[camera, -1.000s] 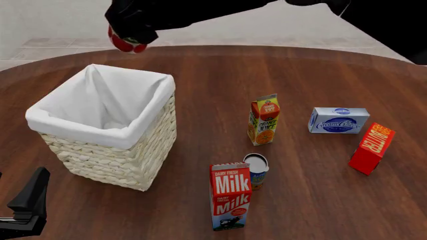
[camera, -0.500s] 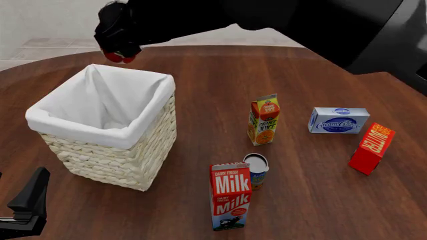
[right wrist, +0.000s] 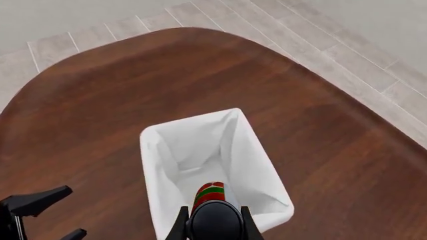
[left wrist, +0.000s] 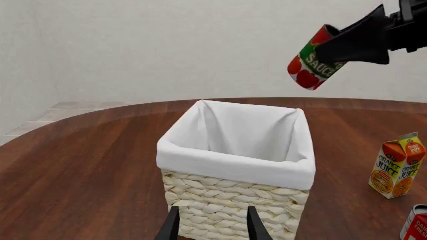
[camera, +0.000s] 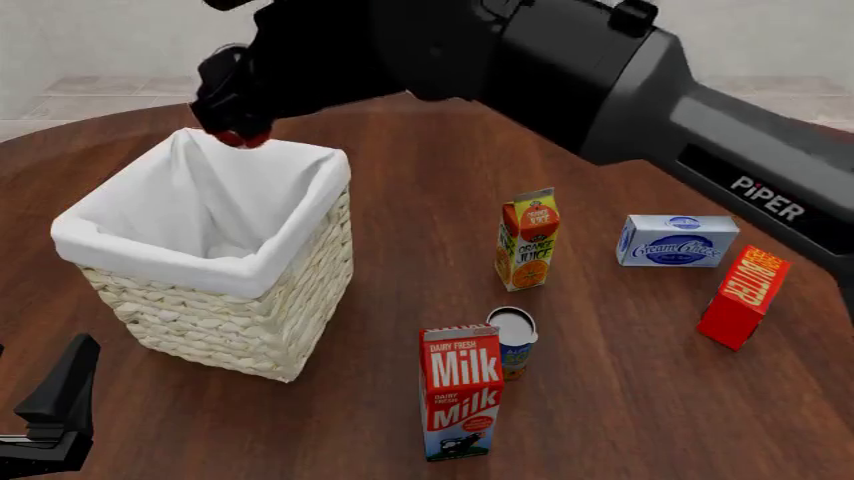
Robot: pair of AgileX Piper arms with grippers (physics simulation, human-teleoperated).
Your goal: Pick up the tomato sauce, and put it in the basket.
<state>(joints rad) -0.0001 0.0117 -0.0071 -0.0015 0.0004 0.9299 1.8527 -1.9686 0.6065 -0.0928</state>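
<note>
The right pincer (camera: 240,128) hides most of the tomato sauce (camera: 244,138).

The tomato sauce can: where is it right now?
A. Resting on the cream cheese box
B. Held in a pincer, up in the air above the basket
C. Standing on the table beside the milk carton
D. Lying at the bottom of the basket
B: the right pincer grips the tomato sauce can in mid-air, above the open basket.

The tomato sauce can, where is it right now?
The tomato sauce can hangs in the right gripper, up in the air above the basket, over its far edge in the front view.
</note>
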